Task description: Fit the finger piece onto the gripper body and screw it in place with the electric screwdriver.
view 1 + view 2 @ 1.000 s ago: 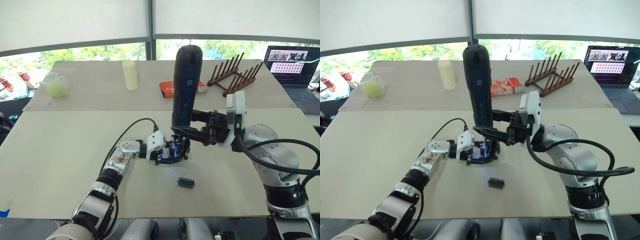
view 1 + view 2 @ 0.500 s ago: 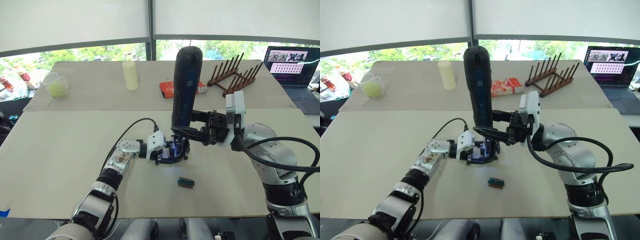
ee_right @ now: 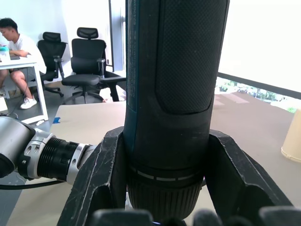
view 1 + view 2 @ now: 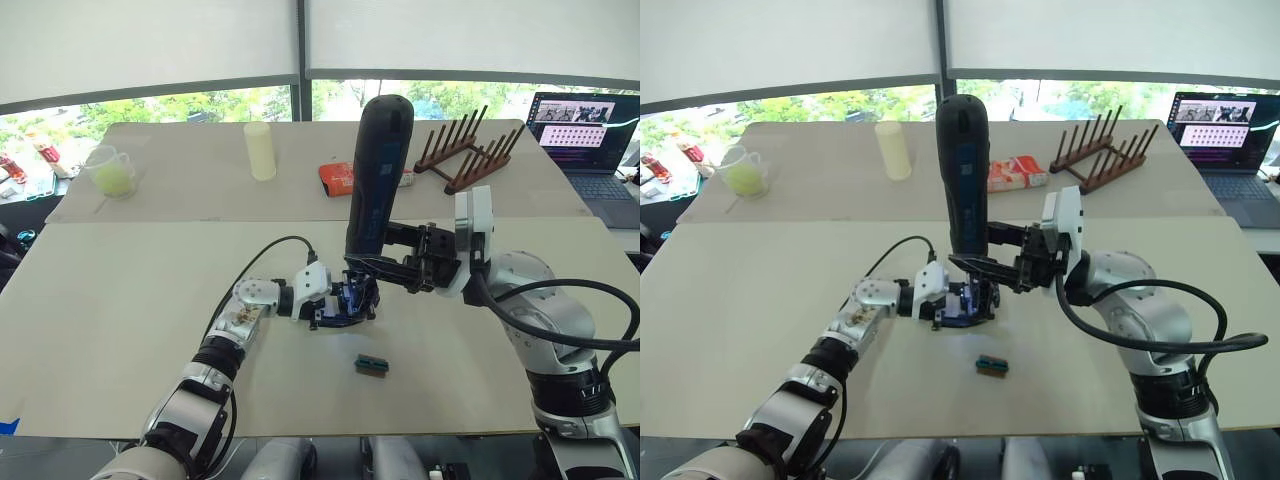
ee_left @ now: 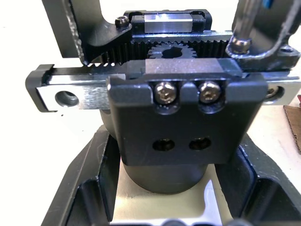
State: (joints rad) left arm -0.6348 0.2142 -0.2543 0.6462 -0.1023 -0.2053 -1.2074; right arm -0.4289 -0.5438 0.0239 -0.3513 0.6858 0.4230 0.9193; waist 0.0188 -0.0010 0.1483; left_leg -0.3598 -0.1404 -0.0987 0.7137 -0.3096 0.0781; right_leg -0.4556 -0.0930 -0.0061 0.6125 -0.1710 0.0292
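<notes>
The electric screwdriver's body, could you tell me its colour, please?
Black, with a bluish side panel on the electric screwdriver; left eye view.

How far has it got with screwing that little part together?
Mid-job. The finger piece already sits on the gripper body with two screws in. The right gripper holds the electric screwdriver upright, bit down on the body, which the left gripper steadies. Two lower holes look unfilled.

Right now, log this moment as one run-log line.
left gripper: shut on gripper body | right gripper: shut on electric screwdriver, upright | bit at gripper body | stage: screwing
</notes>
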